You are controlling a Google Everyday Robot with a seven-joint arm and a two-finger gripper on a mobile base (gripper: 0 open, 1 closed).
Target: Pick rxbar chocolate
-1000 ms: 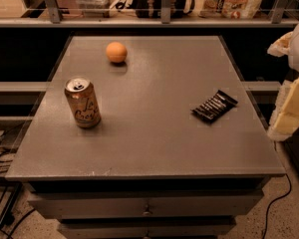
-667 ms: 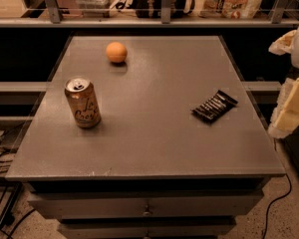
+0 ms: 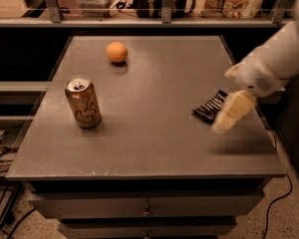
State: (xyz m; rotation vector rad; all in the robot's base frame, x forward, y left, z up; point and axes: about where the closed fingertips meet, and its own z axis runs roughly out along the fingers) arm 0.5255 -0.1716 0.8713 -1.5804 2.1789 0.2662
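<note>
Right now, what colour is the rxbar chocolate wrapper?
The rxbar chocolate is black with pale markings, camera view; the end effector overlaps its right end.

Tan drink can upright at left of grey table, orange ball near back edge, drawers beneath

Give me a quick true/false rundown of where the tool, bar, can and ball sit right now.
1. The can stands upright on the left part of the table. True.
2. The ball touches the can. False: it lies apart from the can, farther back on the table.
3. The tool is at the table's right side, partly covering the bar in this view. True.
4. The bar lies next to the ball. False: it lies flat near the right edge, far from the ball.
</note>
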